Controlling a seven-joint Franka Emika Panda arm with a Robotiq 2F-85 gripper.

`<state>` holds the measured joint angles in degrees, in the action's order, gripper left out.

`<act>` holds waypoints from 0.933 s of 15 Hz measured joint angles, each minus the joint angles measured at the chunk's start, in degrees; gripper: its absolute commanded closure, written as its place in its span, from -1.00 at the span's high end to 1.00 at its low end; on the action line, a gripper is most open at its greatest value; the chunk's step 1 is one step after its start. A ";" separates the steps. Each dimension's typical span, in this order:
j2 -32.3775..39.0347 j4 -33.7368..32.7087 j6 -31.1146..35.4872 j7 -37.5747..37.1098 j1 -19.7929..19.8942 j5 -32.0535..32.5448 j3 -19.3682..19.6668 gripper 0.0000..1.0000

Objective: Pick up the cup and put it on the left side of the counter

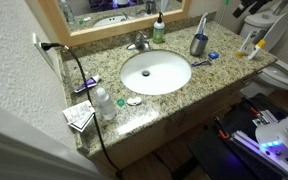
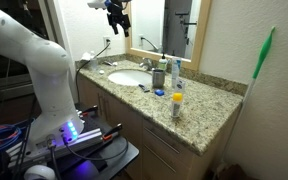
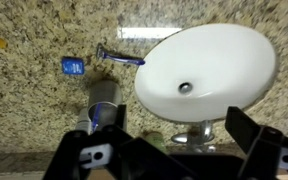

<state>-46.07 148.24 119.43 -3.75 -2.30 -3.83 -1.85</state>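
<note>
high above the granite counter point(image 1: 109, 62), the gripper point(image 2: 116, 20) hangs with its fingers spread wide and empty, the grey cup point(image 1: 199, 44) standing beside the white basin point(image 1: 156, 72).

Bright, even room light; small, soft pictures.
In an exterior view the white basin point(image 1: 156, 72) is nearly washed out, and a blue glow point(image 1: 269, 143) lights the dark lower corner. In the wrist view a glare streak point(image 3: 154, 32) crosses the speckled worktop point(image 3: 34, 110); the hand point(image 3: 172, 152) sits dark and blurred along the bottom edge.
</note>
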 measured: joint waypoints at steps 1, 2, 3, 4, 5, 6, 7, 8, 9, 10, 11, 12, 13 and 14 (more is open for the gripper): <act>2.21 0.29 3.43 -0.95 1.51 0.01 0.65 1.00; 4.27 0.16 5.59 -1.90 2.58 -0.09 1.21 1.00; 5.93 -0.14 6.74 -2.51 3.12 -0.12 1.63 1.00; 6.92 -0.48 7.04 -2.93 3.27 -0.14 1.80 1.00; 7.29 -0.75 7.04 -3.31 3.27 -0.16 1.81 1.00; 7.29 -0.88 7.04 -3.57 3.26 -0.17 1.78 1.00; 7.22 -0.91 7.02 -3.60 3.25 -0.16 1.77 1.00; 7.19 -0.90 7.00 -3.16 3.19 0.00 1.77 1.00; 7.34 -0.85 6.93 -1.75 2.95 0.00 1.82 1.00; 7.75 -0.74 6.67 1.06 2.27 -0.65 2.53 1.00; 8.49 -0.66 6.70 4.42 1.26 -1.92 4.00 1.00; 9.48 -0.66 6.75 8.28 0.18 -3.42 6.19 1.00; 10.52 -0.73 6.76 12.68 -0.82 -5.05 8.86 1.00; 11.55 -0.90 6.75 16.78 -1.65 -6.54 11.24 1.00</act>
<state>-34.52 147.34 126.19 13.02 -3.95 -10.36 9.38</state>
